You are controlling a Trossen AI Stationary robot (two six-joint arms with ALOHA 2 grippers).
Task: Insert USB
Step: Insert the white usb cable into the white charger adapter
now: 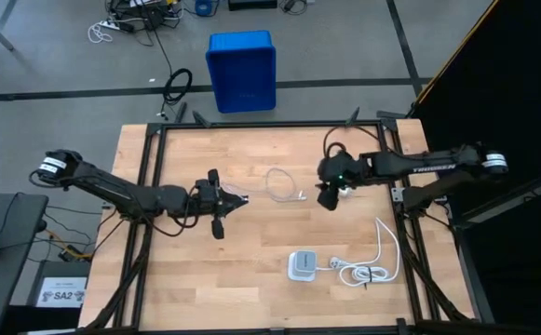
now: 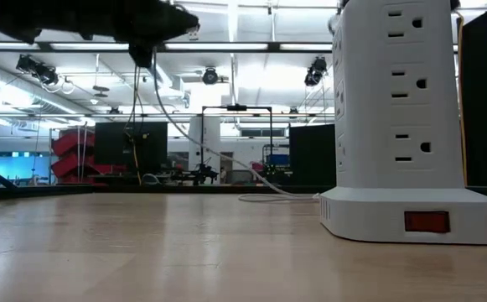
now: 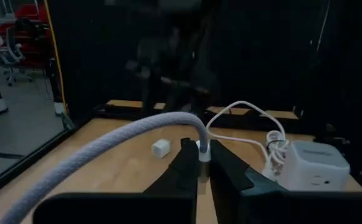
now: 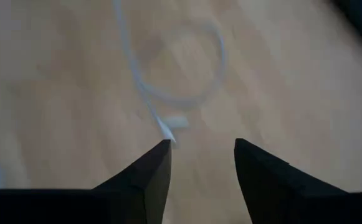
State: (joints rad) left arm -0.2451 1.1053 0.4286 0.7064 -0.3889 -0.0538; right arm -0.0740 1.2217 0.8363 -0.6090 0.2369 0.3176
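Left arm stretched from the table's left edge toward the centre, elbow bent, wrist roughly level; left gripper (image 1: 236, 200) at mid-table, fingers (image 3: 182, 165) pressed together and clamped on the cable end, tips pointing toward the right arm. Right arm reaching in from the right edge, forearm nearly straight across, wrist turned downward; right gripper (image 4: 200, 149) above the table right of centre, facing the wood; fingers (image 4: 149, 171) parted with a clear gap between them, nothing gripped. Both grippers near each other across the middle of the table, not touching; in the low view, one dark arm hanging in at the top left.
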